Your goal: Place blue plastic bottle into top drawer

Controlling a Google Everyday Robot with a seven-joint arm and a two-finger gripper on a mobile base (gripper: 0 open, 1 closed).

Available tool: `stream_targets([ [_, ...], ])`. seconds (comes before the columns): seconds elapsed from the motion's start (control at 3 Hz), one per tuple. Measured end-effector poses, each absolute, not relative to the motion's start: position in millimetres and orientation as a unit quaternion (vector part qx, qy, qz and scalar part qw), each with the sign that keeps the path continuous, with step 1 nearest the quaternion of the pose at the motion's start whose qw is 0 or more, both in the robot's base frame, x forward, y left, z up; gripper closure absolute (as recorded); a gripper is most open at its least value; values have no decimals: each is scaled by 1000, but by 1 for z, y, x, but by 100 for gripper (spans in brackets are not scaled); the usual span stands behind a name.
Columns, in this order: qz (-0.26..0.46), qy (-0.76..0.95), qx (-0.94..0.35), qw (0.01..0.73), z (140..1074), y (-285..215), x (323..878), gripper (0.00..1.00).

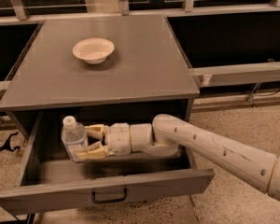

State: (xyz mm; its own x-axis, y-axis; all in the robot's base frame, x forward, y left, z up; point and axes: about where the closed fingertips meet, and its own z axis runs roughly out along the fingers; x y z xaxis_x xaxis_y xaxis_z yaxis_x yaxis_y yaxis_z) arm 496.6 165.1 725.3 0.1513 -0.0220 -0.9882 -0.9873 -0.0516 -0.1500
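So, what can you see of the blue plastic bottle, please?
The blue plastic bottle is small and clear, with a white cap and a pale label. It stands nearly upright, cap up, inside the open top drawer, toward its left side. The gripper, reaching in from the right, grips its body between both fingers. Whether its base rests on the drawer floor cannot be told.

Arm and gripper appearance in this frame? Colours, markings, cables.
Arm: smooth off-white tubular shell with small dark dots along it and no outside cables visible. The wrist is made of white cylindrical segments. Gripper, in the top drawer around the blue plastic bottle: two tan-yellow fingers.
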Motion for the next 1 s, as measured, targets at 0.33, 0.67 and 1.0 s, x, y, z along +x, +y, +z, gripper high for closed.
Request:
stream_targets([
  [0.33, 461, 450, -559, 522, 719, 167, 499, 100],
  [0.67, 458, 458, -564, 513, 711, 168, 500, 100],
  [1.0, 457, 476, -566, 495, 703, 166, 501, 100],
])
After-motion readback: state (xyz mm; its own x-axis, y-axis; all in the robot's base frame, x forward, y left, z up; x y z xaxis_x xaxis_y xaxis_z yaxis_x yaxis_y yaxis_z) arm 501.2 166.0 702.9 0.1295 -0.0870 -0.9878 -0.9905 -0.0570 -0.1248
